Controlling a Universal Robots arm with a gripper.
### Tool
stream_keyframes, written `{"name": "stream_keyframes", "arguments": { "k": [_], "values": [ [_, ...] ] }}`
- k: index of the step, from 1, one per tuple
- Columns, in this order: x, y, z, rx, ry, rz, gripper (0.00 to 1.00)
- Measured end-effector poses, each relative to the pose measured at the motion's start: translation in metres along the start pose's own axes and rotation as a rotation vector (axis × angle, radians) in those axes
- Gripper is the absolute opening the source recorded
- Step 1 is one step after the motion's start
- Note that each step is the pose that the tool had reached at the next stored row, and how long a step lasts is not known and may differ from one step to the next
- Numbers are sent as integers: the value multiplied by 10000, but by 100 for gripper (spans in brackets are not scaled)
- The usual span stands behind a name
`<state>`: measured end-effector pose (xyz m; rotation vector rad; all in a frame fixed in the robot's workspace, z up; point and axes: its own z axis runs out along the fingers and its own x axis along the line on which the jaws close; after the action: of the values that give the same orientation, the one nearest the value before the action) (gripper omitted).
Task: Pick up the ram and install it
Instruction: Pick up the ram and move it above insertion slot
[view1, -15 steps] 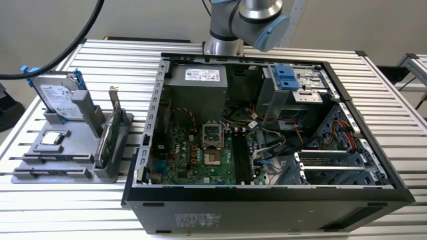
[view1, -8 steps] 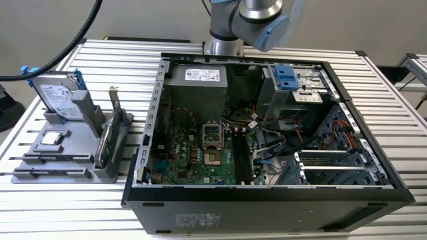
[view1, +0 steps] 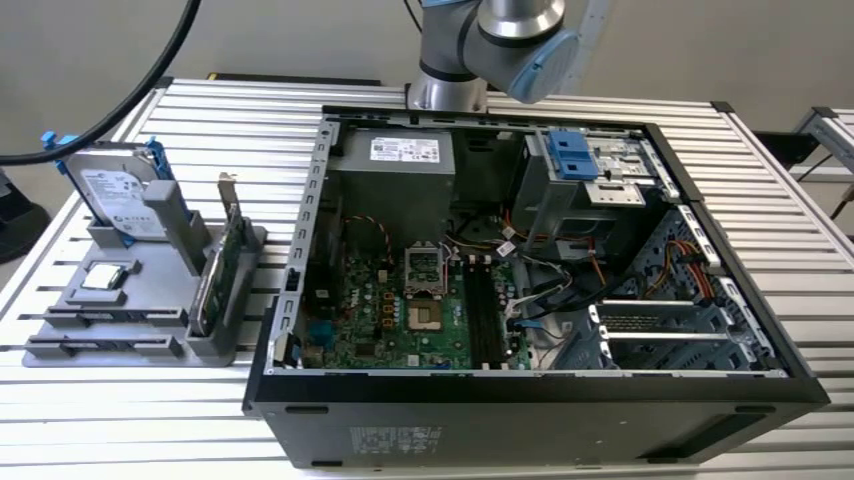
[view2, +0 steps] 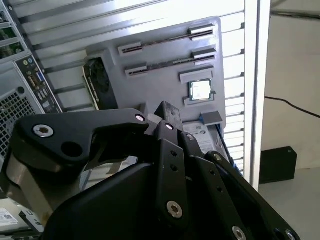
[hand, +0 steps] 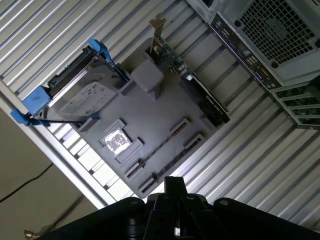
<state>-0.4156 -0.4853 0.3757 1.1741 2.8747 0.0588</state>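
Dark and thin, the long ram (view2: 170, 62) stands on edge in the grey holder (hand: 150, 107) on the tabletop (hand: 240, 150), apart from the empty end effector (hand: 173, 186), which is pressed together.

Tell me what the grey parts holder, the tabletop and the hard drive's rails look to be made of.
Grey parts holder: likely matte plastic, moulded or printed; uniform dull grey, no glint. Tabletop: probably bare aluminium; silvery ribbed slats that catch the light. Hard drive's rails: seemingly plastic; even saturated blue with a soft sheen.
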Motion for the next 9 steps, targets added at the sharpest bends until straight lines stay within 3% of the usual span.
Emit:
{"name": "stream_keyframes", "arguments": {
  "k": [9],
  "values": [
    [0, 0, 1, 4, -15, 303, 0]
  ]
}}
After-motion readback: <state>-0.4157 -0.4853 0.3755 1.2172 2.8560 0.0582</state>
